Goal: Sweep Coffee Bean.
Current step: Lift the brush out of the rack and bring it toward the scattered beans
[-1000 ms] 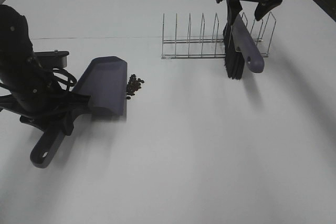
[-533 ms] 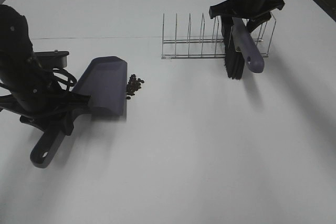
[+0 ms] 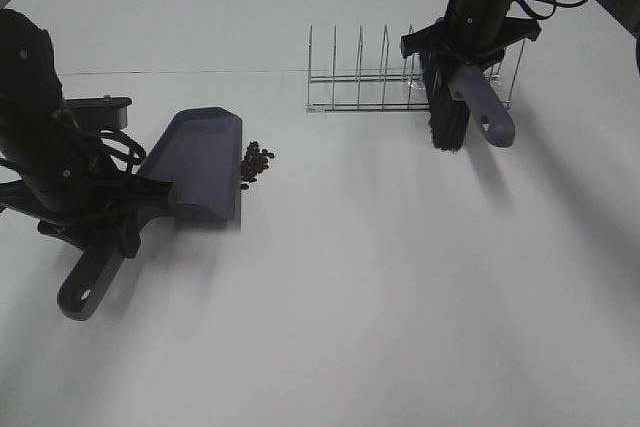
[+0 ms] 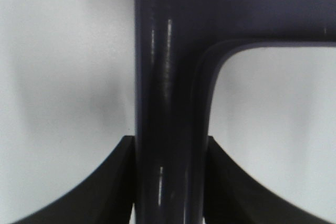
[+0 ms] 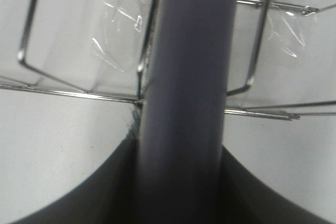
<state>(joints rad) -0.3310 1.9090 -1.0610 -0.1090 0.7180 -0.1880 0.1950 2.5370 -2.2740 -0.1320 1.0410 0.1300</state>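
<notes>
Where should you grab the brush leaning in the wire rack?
Grab the brush by its long smooth handle, coming down from above. The soft bristles hang down beside the rack, so the handle is the firm part that sticks out free. The right gripper sits around it there.

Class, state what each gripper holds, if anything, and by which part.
The left gripper holds the dustpan by its handle; the right gripper holds the brush by its handle.

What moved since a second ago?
The right gripper came down by the wire rack and closed on the brush, nudging its handle a bit. The left gripper, its dustpan and the coffee beans stayed put.
</notes>
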